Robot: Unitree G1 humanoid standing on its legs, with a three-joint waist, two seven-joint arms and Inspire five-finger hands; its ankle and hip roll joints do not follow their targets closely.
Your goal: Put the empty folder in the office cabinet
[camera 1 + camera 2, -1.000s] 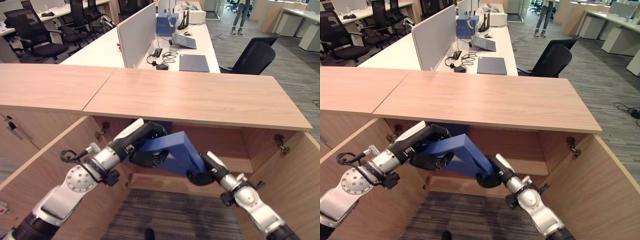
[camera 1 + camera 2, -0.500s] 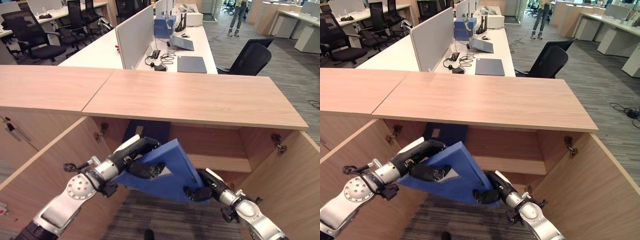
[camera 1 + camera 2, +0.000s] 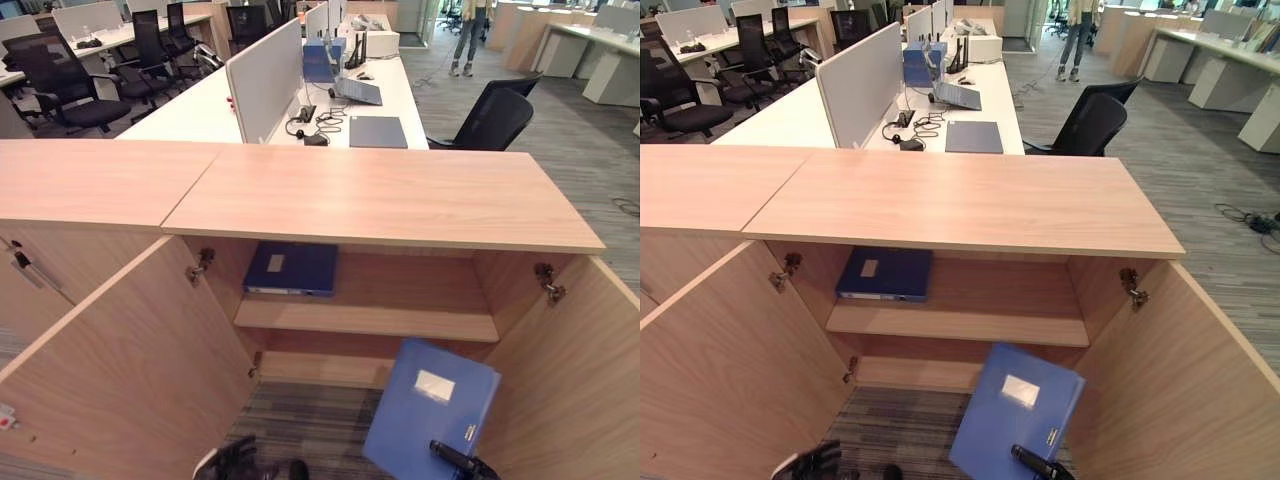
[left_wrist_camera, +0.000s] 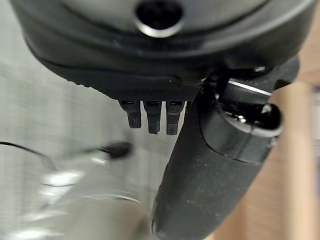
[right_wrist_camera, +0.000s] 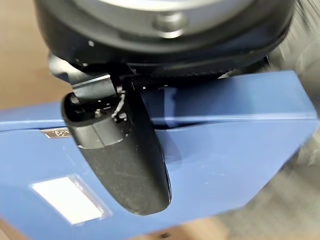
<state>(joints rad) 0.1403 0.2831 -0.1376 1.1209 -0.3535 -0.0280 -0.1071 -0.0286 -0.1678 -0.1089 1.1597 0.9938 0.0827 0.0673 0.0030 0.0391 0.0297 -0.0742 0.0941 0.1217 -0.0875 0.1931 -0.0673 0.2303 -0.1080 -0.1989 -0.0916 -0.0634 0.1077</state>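
The folder (image 3: pixel 432 410) sits in the lower right of the left eye view, tilted, its white label facing up, in front of the open cabinet (image 3: pixel 380 200) and below the shelf (image 3: pixel 365 320). A second blue folder (image 3: pixel 292 267) lies flat on that shelf, upper left of the opening. Being empty, the folder is probably light, and its board covers look stiff and smooth, so likely slippery under hard fingers; I judge the spine edge the firmest place to take it, with thumb on one face and fingers on the other. The right hand (image 5: pixel 120 150) pinches the folder's lower edge: in the right wrist view its thumb lies pressed flat on the blue cover, the fingers (image 3: pixel 455 460) showing dark at the lower edge. The left hand (image 4: pixel 210 165) hangs low at the bottom left of the eye view, holding nothing, its fingers (image 4: pixel 152 117) spread open
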